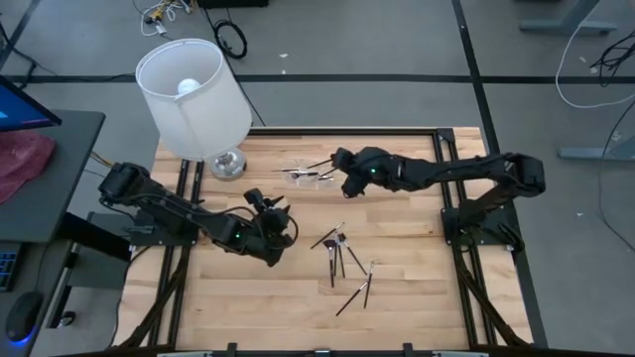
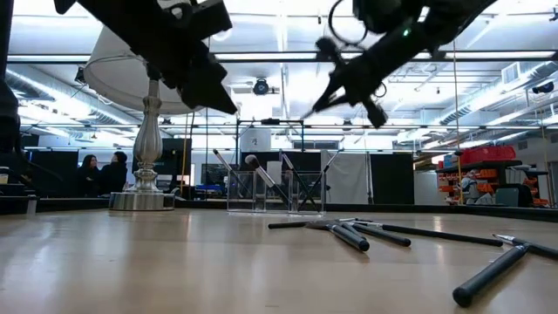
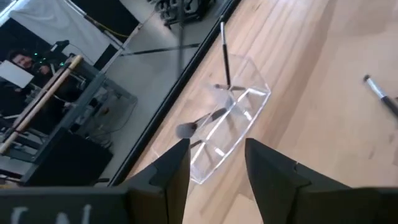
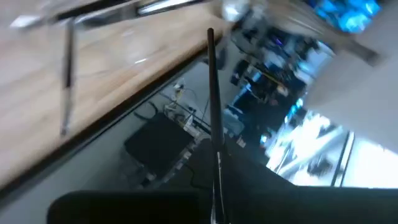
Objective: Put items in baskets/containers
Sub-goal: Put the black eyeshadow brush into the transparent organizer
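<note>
On the far side of the wooden table (image 1: pixel 248 297), just beside the base of the white-shaded lamp (image 1: pixel 193 94), stands the clear container (image 1: pixel 303 172). Some brushes already lean in it, with their bristle ends pointing out at angles; in the left wrist view one dark handle rises from a compartment and one grey-tipped brush lies across the rim.

The right gripper (image 1: pixel 347 183) hangs in the air just beside the container, on the side away from the lamp. Its fingers are pressed together on a held brush (image 4: pixel 212 112), and in the right wrist view the thin dark handle runs straight out from between them. In the low view this brush (image 2: pixel 340 80) slopes down toward the container from above. So the container lies a short way from the right gripper toward the lamp, and below it; the long axis of the brush points roughly that way. It seems the step in hand is to bring the tip over an open compartment and let it slide in.

The left gripper (image 1: pixel 273 220) is farther from the container, toward the near edge of the table, and it holds nothing; its two fingers (image 3: pixel 177 165) stand apart and the camera looks between them at the container.

The loose brushes (image 1: pixel 342 260) lie in a small scattered group on the table, well apart from the container on the near side. The left gripper is nearer to them than the right one.
</note>
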Controlling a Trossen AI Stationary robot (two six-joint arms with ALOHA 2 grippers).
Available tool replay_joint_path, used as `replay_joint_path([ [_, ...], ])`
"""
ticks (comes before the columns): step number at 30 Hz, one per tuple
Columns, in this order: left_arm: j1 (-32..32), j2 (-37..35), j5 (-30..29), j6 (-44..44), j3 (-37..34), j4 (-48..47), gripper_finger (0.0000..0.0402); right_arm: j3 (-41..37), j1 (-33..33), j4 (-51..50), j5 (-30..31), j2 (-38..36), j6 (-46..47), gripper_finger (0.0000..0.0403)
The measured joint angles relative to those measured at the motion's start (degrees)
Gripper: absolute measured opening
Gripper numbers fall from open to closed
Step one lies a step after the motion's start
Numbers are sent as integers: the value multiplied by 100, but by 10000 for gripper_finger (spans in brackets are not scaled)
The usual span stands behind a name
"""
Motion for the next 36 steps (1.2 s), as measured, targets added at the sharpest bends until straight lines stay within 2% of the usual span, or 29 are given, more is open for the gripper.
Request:
replay_joint_path([
  [5, 62, 1, -224, 11, 0, -164, 154, 0, -292, 142, -15, 538, -1190, 15],
  [9, 171, 1, -238, 13, -2, -285, 152, -2, -280, 635, -111, 990, -1989, 16],
  [13, 300, 3, -238, 4, -2, -386, 151, -4, -285, 1223, -112, 1318, -2370, 20],
  [16, 376, 6, -238, 5, -2, -409, 151, -4, -283, 1446, -113, 1447, -2192, 24],
  [21, 396, 6, -238, 5, -2, -460, 151, -4, -256, 1473, -164, 1524, -1308, 51],
  [29, 395, 7, -238, 0, -2, -494, 151, -4, -263, 1722, -248, 1524, -1281, 102],
  [32, 395, 7, -235, -16, -2, -494, 151, -7, -263, 2045, -241, 1524, -882, 116],
  [34, 395, 8, -199, -149, -2, -499, 151, -7, -240, 2361, 42, 1524, -486, 120],
  [36, 395, 8, -107, -300, -2, -503, 151, -7, -177, 2652, 718, 1512, 69, 122],
])
